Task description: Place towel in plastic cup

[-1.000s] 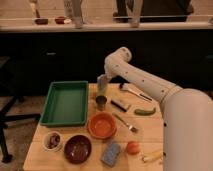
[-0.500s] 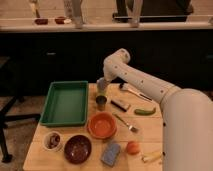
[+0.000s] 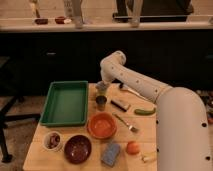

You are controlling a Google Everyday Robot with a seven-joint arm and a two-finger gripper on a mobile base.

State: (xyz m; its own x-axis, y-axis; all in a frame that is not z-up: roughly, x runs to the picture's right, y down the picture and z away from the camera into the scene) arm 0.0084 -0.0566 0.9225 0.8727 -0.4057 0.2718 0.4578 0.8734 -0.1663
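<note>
White, smooth, rounded arm casing, thick and tubular, dotted with small dark screw holes; bulbous elbow joint; gripper at the far table end, greyish.

Matt wooden table, glossy orange bowl, gripper above translucent plastic cup.

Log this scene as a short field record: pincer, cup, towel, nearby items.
pincer: at the table's far edge, over the plastic cup
plastic cup: upright beside the green tray, largely hidden by the pincer
towel: not clearly visible
metal cup: just in front of the plastic cup
orange bowl: nearer the front, centre
blue pad: front edge
</note>
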